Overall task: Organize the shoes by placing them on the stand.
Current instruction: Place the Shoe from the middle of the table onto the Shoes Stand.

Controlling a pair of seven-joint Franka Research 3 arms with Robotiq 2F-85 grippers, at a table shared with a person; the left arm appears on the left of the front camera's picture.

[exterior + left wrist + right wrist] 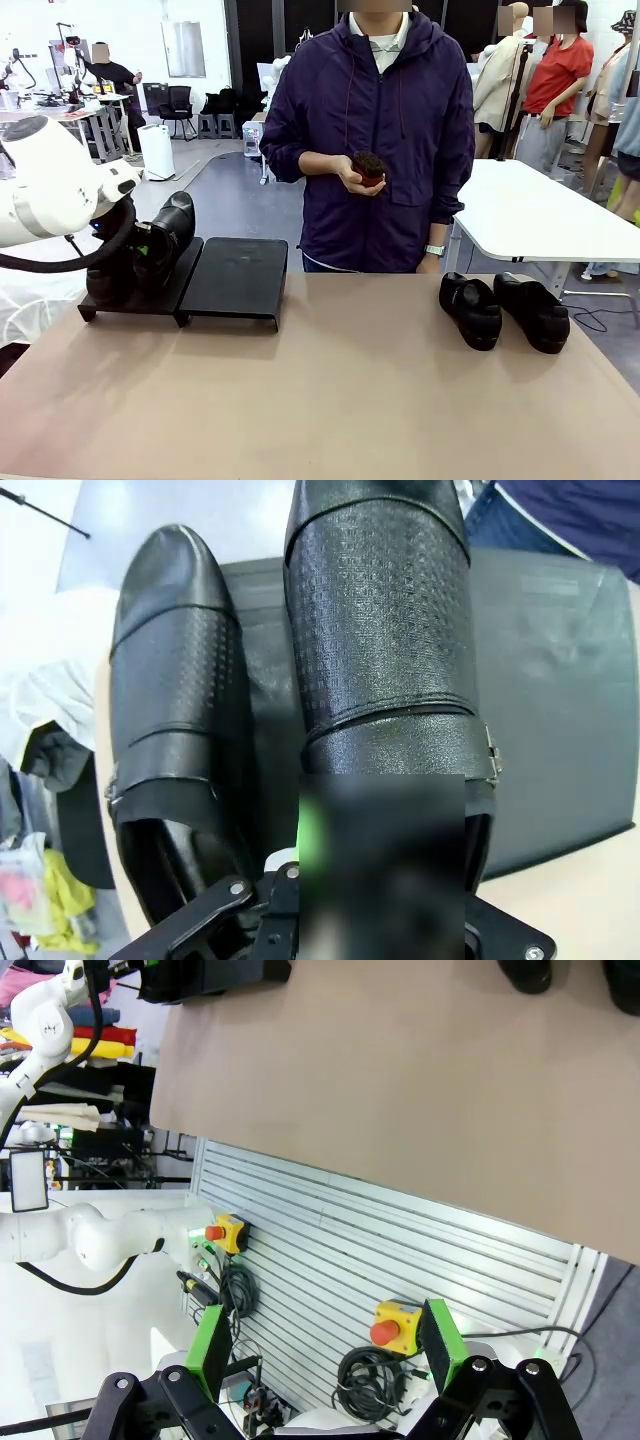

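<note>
Nearest: my left tool (385, 880) clamped on shoe (375, 630) collar; leather glossy, likely slippery, light, so stiff collar rim is best hold, I judge; right tool (325, 1345) wide, empty.

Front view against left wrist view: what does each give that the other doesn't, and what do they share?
Front view adds: the person's hand holding a small brown round object, and two shoes lying on the right side of the table.
Left wrist view adds: the embossed grain and the side buckle of the held shoe.
Shared: the left gripper, jaws shut on the held shoe, a second shoe beside it, and the stand.
</note>
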